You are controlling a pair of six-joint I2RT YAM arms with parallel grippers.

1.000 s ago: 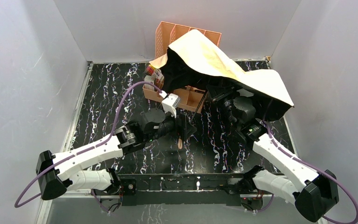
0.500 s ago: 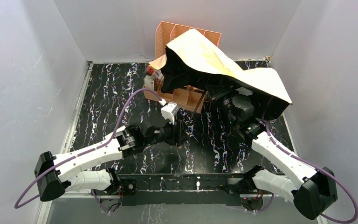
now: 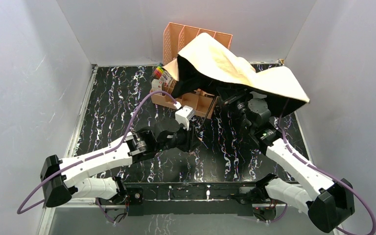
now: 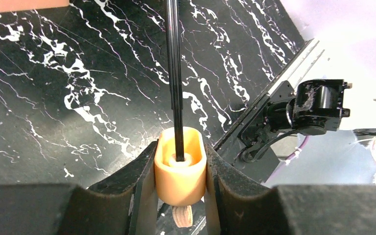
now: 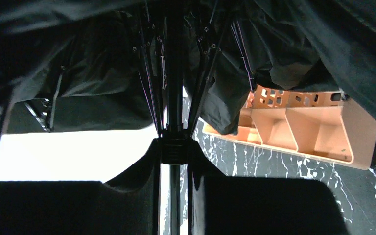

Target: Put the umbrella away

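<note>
The umbrella (image 3: 235,68) hangs half open over the back right of the table, tan on top and black underneath. In the left wrist view its light orange handle (image 4: 180,169) sits between my left gripper's (image 4: 180,152) two fingers, both pads touching it, and the thin black shaft (image 4: 175,73) runs away from it. Seen from above, the left gripper (image 3: 194,139) is at mid-table. My right gripper (image 3: 242,105) is under the canopy. The right wrist view shows the right gripper (image 5: 175,149) shut on the black runner on the shaft, with ribs (image 5: 152,73) fanning out above.
A tall peach file organizer (image 3: 181,35) stands at the back wall behind the canopy. A low peach compartment tray (image 3: 196,100) lies under the canopy's left edge, and the tray (image 5: 298,127) also shows from the right wrist. Coloured items (image 3: 159,72) sit by it. White walls close three sides.
My left gripper has moved down slightly and closed on the handle. The canopy has lifted and shifted slightly to the right with the right arm.
</note>
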